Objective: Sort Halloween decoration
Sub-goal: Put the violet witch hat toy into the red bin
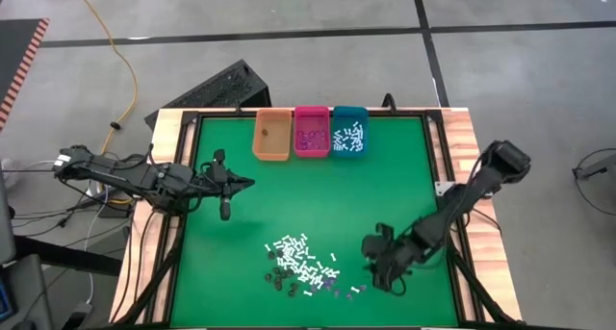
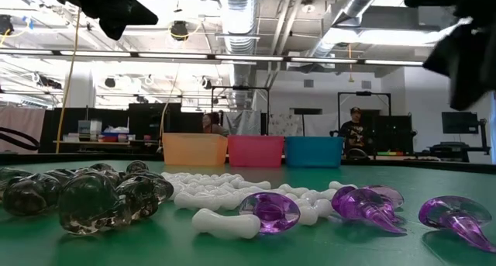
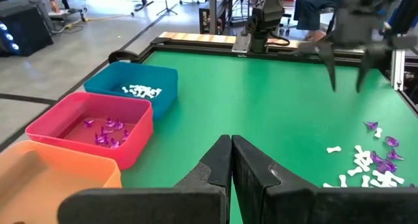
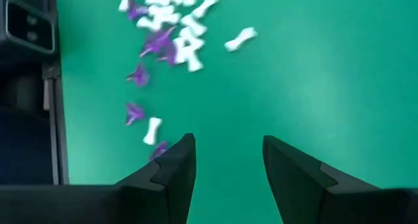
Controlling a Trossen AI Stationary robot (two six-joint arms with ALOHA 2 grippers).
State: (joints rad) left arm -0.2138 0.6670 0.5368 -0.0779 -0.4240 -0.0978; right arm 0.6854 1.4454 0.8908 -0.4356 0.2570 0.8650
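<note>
Dozens of Halloween decoration pieces lie bunched near the table's front edge, so your right gripper, fingers apart and empty just beside the heap's right fringe, could pinch two kinds together or scatter them. Left gripper waits closed, empty, near the left edge. The orange bin, pink bin and teal bin stand along the far edge, nothing between.

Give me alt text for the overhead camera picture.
On a green table, the right end effector, open, sits beside a scattered pile of tiny white, purple and dark pieces. The left end effector, shut, waits near the left edge. Orange, pink and teal bins line the far edge.
</note>
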